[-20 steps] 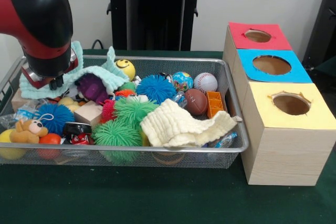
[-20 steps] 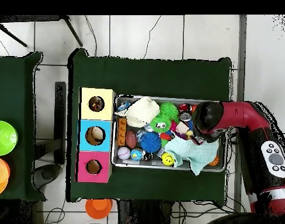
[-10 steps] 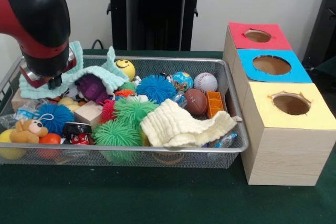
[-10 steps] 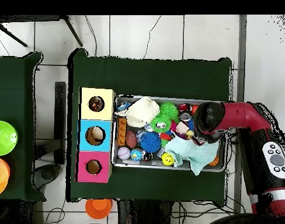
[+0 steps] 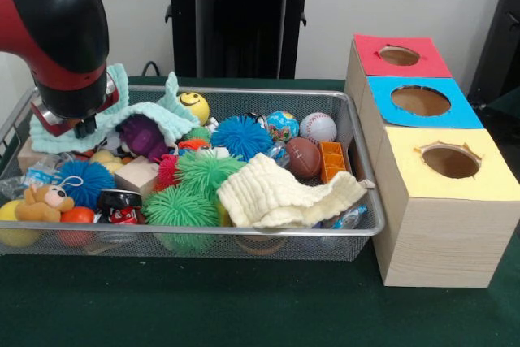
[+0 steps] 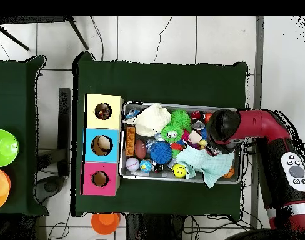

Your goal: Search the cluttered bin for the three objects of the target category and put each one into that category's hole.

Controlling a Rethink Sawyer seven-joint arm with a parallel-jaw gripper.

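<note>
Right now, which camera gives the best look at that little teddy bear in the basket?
The front view: the teddy bear lies at the wire basket's near left corner, unobstructed. In the overhead view the robot arm covers that end, so the bear cannot be made out.

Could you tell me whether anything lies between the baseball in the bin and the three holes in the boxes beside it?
Only the bin's wire wall separates the baseball from the boxes. The red, blue and yellow holes are open on top, so lifting it over the rim looks unobstructed.

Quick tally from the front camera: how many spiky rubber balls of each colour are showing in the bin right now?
Green spiky balls: 2
Blue spiky balls: 2
Pink spiky balls: 1
Total: 5 visible; the cloths may hide more.
</note>
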